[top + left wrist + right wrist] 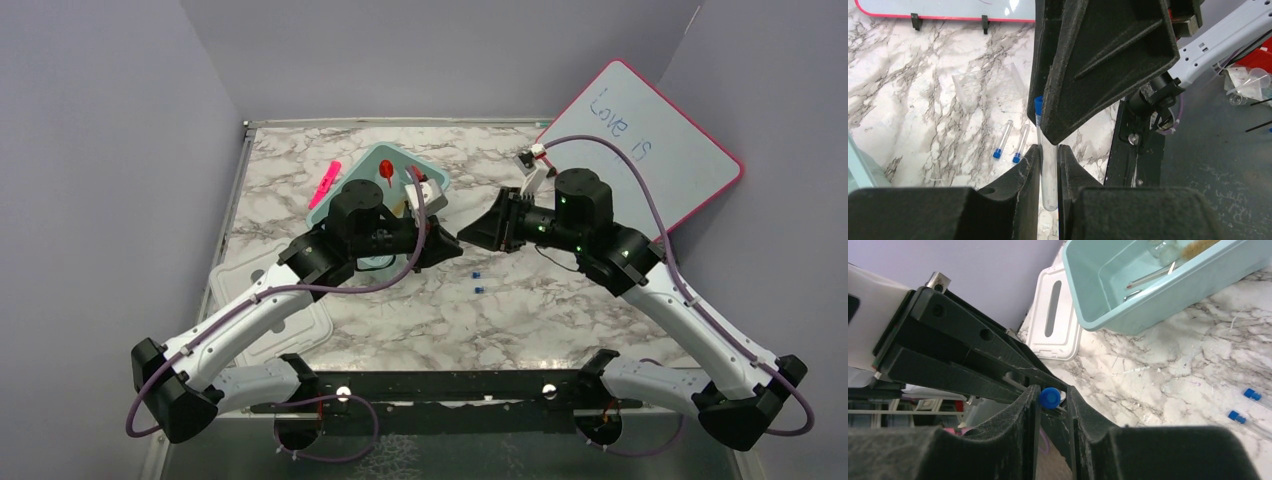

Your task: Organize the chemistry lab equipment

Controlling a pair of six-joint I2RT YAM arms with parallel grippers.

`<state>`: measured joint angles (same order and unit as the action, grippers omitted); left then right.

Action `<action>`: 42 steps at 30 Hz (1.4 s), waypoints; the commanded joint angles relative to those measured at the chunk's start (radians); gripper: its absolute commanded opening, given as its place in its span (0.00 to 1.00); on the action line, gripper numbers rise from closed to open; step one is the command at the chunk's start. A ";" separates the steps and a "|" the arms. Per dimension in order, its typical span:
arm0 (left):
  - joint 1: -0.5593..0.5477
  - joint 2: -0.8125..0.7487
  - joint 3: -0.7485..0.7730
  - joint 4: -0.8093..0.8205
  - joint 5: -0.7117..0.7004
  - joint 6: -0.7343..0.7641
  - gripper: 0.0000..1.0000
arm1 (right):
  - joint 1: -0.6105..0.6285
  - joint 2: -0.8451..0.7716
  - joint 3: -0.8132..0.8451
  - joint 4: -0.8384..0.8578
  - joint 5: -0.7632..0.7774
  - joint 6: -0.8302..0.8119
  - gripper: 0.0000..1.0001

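My left gripper (450,244) (1049,150) is shut on the lower end of a clear tube (1049,180) with a blue cap (1038,103). It holds the tube above the table's middle. My right gripper (468,238) (1053,390) meets it tip to tip, closing about the tube's blue cap (1050,398). Two more blue-capped tubes (477,282) (1003,140) (1248,395) lie side by side on the marble. The teal bin (345,195) (1148,310) holds the red-bulbed dropper (386,170), tan brush (1198,247), metal tongs (1148,277) and a glass vessel (1160,250).
A pink marker (325,183) lies left of the bin. The pink-framed whiteboard (660,150) leans at the back right. A white lid (250,285) (1053,325) lies front left. A clear rack (970,90) sits on the marble beyond the loose tubes.
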<state>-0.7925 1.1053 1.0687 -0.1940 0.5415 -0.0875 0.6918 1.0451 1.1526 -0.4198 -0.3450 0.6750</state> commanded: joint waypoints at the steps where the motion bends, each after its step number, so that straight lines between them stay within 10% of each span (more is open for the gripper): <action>1: -0.002 0.002 0.049 -0.056 0.019 0.057 0.08 | 0.001 0.013 0.051 -0.055 -0.052 -0.047 0.27; 7: -0.002 0.007 0.053 -0.061 0.020 0.053 0.13 | 0.001 0.026 0.056 -0.046 -0.031 -0.070 0.19; 14: -0.002 -0.038 0.040 -0.096 -0.255 -0.018 0.69 | 0.000 0.028 0.080 -0.061 0.147 -0.129 0.16; 17: -0.002 -0.079 0.018 -0.118 -0.402 -0.048 0.78 | 0.000 0.041 0.093 -0.095 0.309 -0.178 0.16; 29: -0.002 -0.131 -0.035 -0.104 -0.342 -0.109 0.80 | -0.007 0.206 -0.042 0.039 0.949 -0.269 0.16; 42: -0.002 -0.155 -0.138 -0.047 -0.346 -0.138 0.80 | -0.103 0.340 -0.261 0.304 0.949 -0.169 0.16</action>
<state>-0.7933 0.9829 0.9657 -0.2852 0.1822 -0.2123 0.6128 1.3495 0.9199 -0.2550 0.5907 0.4706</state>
